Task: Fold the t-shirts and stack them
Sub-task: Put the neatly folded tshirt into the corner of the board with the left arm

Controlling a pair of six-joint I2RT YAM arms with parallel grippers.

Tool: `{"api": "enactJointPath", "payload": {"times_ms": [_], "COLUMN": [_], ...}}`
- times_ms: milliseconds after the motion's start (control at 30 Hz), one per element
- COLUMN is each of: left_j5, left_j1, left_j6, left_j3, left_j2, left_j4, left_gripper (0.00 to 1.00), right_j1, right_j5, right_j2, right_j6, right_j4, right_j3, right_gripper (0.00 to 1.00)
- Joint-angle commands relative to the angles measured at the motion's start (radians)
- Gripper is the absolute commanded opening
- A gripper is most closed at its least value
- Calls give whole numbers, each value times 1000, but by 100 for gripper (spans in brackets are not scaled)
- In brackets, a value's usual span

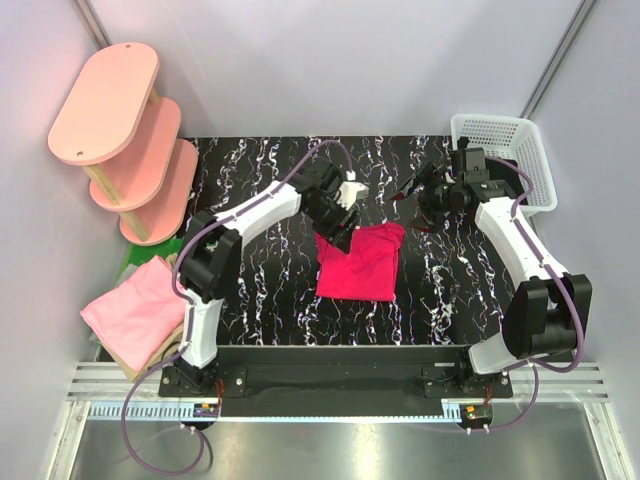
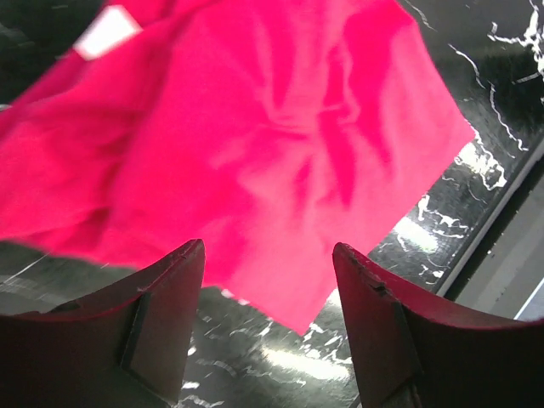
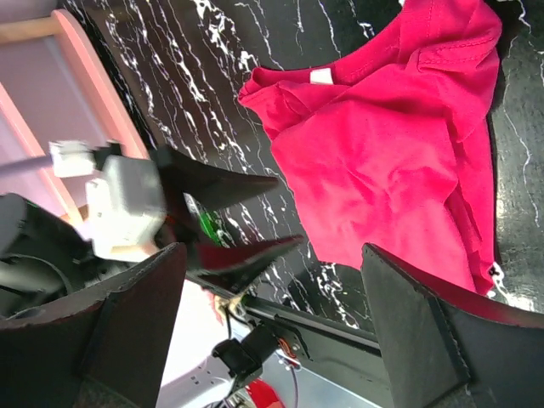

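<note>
A crimson-pink t-shirt (image 1: 360, 263) lies partly folded and wrinkled on the black marble table (image 1: 260, 290), near its middle. It also shows in the left wrist view (image 2: 280, 127) and in the right wrist view (image 3: 399, 161), white neck label up. My left gripper (image 1: 337, 232) hangs open just above the shirt's far left corner, holding nothing; the cloth lies below its tips (image 2: 268, 255). My right gripper (image 1: 408, 195) is open and empty, raised past the shirt's far right corner (image 3: 274, 251). A light pink t-shirt (image 1: 135, 303) lies folded on a tan one (image 1: 135, 358) off the table's left edge.
A pink oval three-tier shelf (image 1: 125, 140) stands at the back left. A white plastic basket (image 1: 500, 150) sits at the back right corner. Something green (image 1: 135, 262) lies between the shelf and the folded shirts. The table's front edge is a clear strip away from the shirt's hem.
</note>
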Motion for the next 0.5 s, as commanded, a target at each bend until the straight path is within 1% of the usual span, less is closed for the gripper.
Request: {"api": "enactJointPath", "payload": {"times_ms": [0,167,333,467], "left_j5": [31,20,-27,-49], "left_j1": [-20,-25,-20,12], "left_j6": [10,4,4,-9], "left_j3": [69,146,209,212], "left_j2": [27,110,217,257], "left_j4": [11,7,-7,-19], "left_gripper": [67,67,67,67], "right_j1": [5,5,5,5], "right_j5": [16,-1,-27,-27], "right_j2": [-26,-25,-51,-83], "right_j6": [29,32,43,48], "right_j4": [57,71,90,96], "right_j3": [17,-16,-35,-49], "right_gripper": [91,90,89,89]}}
